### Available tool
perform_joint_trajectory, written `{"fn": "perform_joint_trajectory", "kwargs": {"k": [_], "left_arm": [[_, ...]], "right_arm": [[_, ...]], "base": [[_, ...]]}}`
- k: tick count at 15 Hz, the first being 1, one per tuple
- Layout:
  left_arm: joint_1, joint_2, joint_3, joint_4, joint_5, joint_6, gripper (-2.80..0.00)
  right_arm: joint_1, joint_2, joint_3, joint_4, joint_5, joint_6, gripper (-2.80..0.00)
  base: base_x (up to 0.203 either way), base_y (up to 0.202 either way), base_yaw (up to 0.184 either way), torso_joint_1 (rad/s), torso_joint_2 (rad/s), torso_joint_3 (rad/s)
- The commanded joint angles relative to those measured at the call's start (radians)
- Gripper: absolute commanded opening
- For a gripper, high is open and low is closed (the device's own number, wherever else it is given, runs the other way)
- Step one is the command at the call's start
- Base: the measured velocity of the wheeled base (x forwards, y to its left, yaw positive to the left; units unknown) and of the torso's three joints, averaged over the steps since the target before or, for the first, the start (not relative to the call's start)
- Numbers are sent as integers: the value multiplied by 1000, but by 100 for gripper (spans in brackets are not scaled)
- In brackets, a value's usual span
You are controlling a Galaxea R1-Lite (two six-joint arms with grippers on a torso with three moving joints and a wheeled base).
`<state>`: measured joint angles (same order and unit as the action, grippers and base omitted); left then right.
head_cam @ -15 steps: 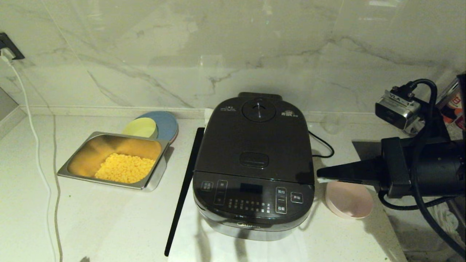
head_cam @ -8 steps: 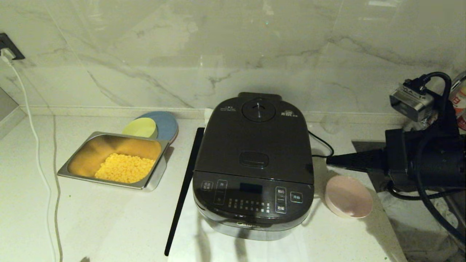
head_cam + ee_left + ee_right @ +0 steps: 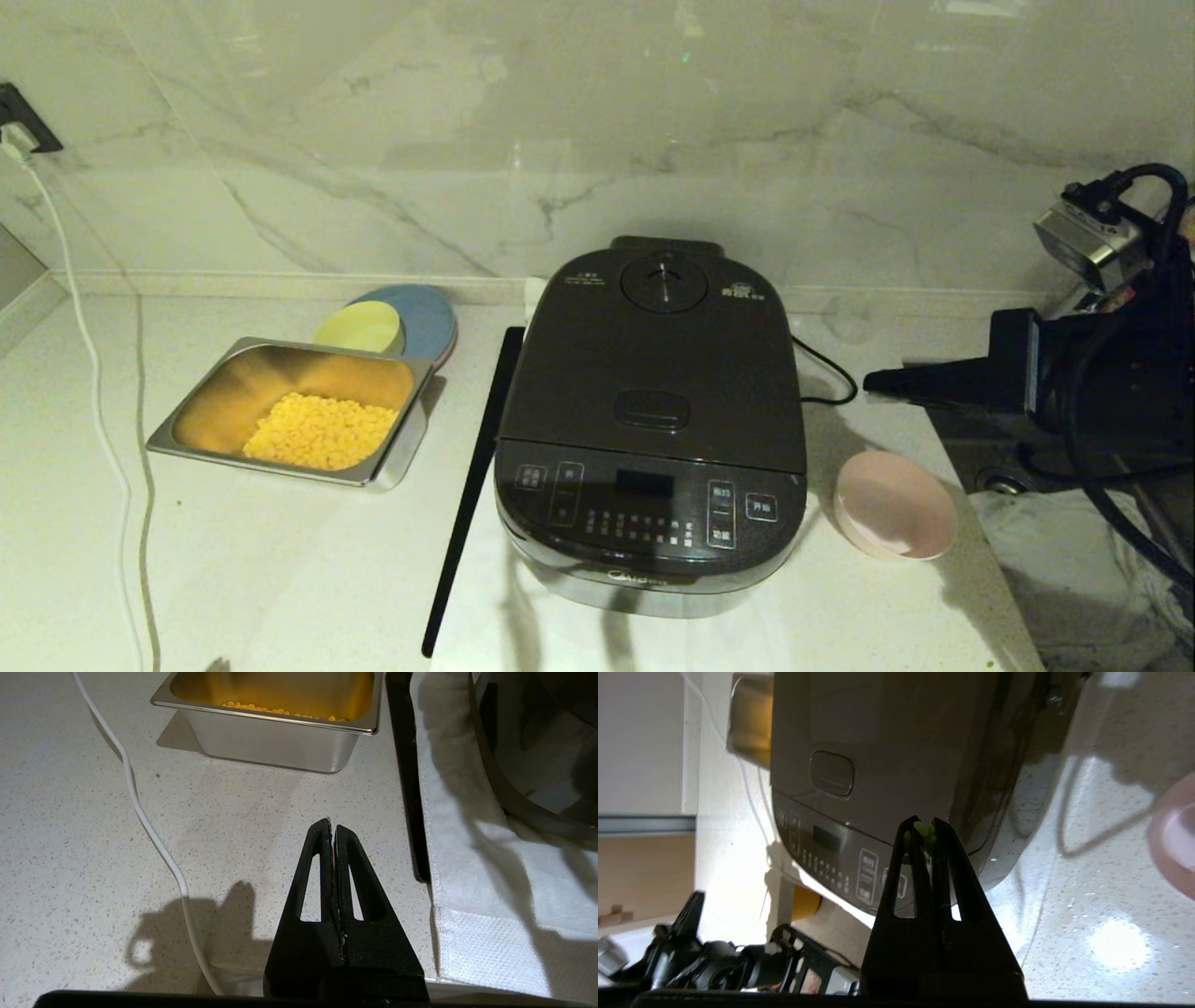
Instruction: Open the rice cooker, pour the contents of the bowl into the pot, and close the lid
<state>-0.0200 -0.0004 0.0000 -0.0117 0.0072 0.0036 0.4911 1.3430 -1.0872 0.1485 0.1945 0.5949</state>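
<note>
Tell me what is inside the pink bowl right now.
The bowl beside the rice cooker shows only a bare pink inside in the head view. Whatever is in the cooker is hidden: its lid is shut.

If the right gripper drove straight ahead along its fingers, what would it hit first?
Probably the rice cooker: the shut right gripper points at its right side, above the closed lid's edge perhaps; height is hard to judge.

With the lid [image 3: 653,373] down, the pot is hidden; the bowl [image 3: 1174,835] is edge-cropped.
</note>
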Motion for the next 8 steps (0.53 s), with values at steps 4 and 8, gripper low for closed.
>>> {"fn": "perform_joint_trajectory", "kwargs": {"k": [4, 8], "left_arm": [[0, -1, 9, -1, 0, -1, -280], [0, -1, 9, -1, 0, -1, -280]], "right_arm": [[0, -4, 0, -9, -50, 6, -280], [0, -7, -11, -10, -231, -45, -280]], "base": [[0, 0, 0, 0, 0, 0], [0, 0, 0, 0, 0, 0]]}}
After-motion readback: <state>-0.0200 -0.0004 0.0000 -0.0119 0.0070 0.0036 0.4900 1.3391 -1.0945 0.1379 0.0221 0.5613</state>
